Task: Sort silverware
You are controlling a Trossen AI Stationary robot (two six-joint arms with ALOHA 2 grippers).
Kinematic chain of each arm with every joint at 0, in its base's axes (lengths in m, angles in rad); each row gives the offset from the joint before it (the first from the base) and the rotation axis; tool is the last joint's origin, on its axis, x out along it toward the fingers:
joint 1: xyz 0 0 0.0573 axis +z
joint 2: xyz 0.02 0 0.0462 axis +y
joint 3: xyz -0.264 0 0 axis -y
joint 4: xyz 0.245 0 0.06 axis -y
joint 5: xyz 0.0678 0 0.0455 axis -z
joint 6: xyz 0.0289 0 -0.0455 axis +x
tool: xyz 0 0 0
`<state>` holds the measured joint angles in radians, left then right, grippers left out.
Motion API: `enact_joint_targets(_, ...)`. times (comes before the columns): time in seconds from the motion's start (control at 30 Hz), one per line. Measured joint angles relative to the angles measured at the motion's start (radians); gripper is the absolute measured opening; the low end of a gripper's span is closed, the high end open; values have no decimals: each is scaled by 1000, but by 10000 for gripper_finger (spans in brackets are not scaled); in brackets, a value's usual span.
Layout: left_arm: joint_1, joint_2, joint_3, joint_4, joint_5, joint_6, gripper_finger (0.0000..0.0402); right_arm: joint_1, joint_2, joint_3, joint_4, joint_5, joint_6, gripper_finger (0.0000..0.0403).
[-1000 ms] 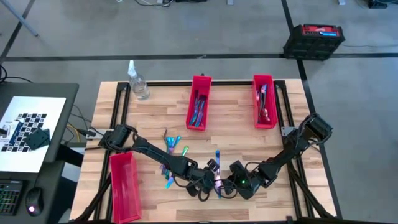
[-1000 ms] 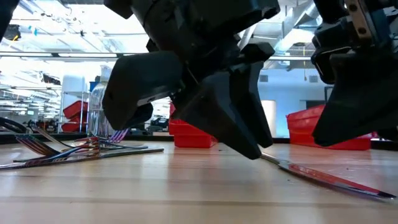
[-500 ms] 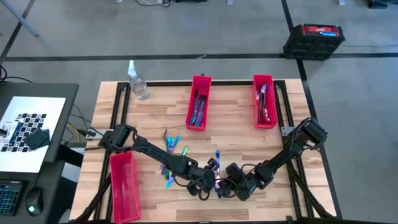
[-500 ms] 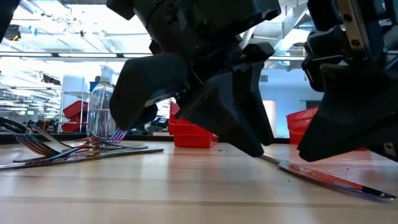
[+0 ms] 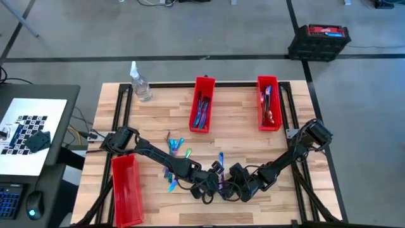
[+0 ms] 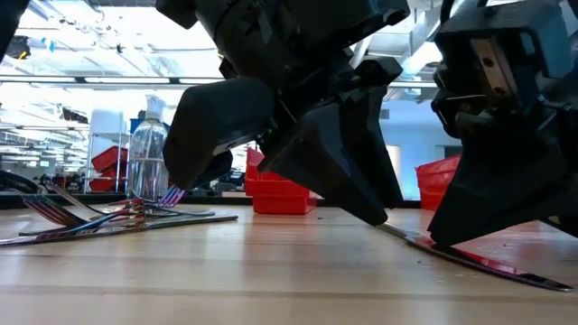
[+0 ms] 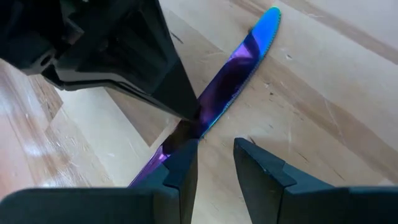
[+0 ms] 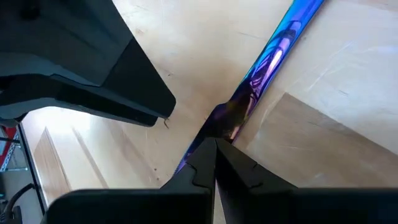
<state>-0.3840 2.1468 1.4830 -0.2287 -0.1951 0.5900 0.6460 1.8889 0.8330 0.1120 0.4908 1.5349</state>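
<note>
Where both fingers [image 7: 186, 168] meet lies the knife [image 7: 239, 68].

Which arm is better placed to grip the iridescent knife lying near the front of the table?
Probably the left. The left gripper has its jaws open, low beside the slim iridescent metal knife; the right gripper has its jaws shut, tips resting on it.
</note>
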Motion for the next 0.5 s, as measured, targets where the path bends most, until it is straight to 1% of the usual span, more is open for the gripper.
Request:
enact_joint_targets(0.17, 0, 0, 0, 2, 1, 5, 93, 0, 1, 0, -2, -3, -10, 0)
enact_joint_targets(0.3, 0, 17, 3, 19, 34, 60, 93, 0, 2, -1, -19, -8, -16, 0)
enact_joint_targets(0.4, -1, 53, 5, 26, 34, 159, 93, 0, 2, -1, -22, -11, -22, 0)
enact_joint_targets(0.5, -2, 77, 5, 42, 31, 307, 93, 0, 2, -2, -23, -18, -41, 0)
